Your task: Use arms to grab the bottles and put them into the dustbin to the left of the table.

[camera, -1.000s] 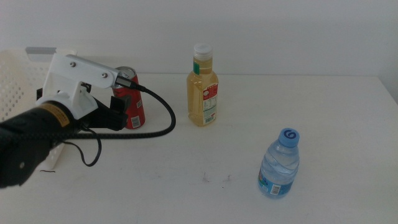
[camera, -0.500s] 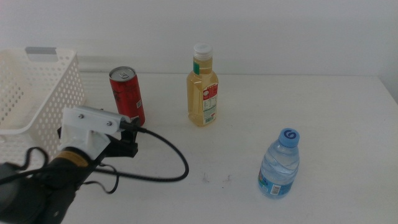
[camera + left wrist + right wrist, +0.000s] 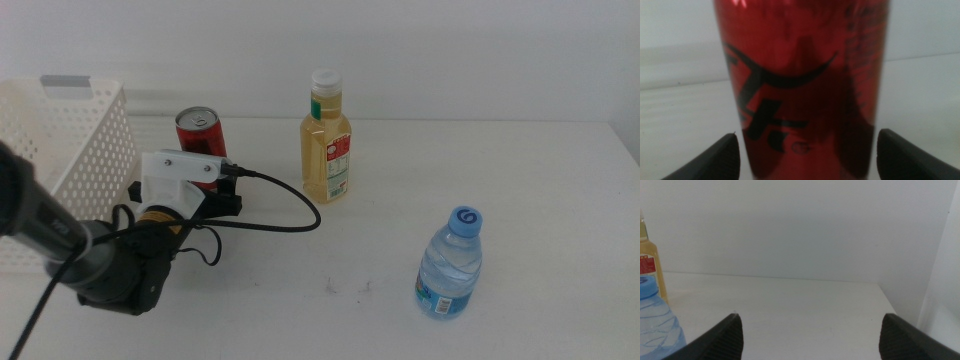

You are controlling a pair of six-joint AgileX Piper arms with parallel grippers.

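Left gripper (image 3: pixel 805 150) low on the table (image 3: pixel 520 180), jaws apart either side of the red soda can (image 3: pixel 202 140) — can upright at ten o'clock, beside the dustbin (image 3: pixel 60 150), juice bottle (image 3: pixel 326 150) at twelve, water bottle (image 3: pixel 449 265) at four — right gripper (image 3: pixel 810 330) waiting, jaws apart, holding nothing.

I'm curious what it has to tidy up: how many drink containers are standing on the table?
3: a red can beside the dustbin, between the left gripper's open jaws; a yellow juice bottle mid-table; a water bottle nearer, right.

The right end effector (image 3: pixel 810 330) hangs with jaws apart over the bench (image 3: pixel 790 305); water bottle (image 3: pixel 655 325) and juice bottle (image 3: pixel 647 270) stand at one edge.
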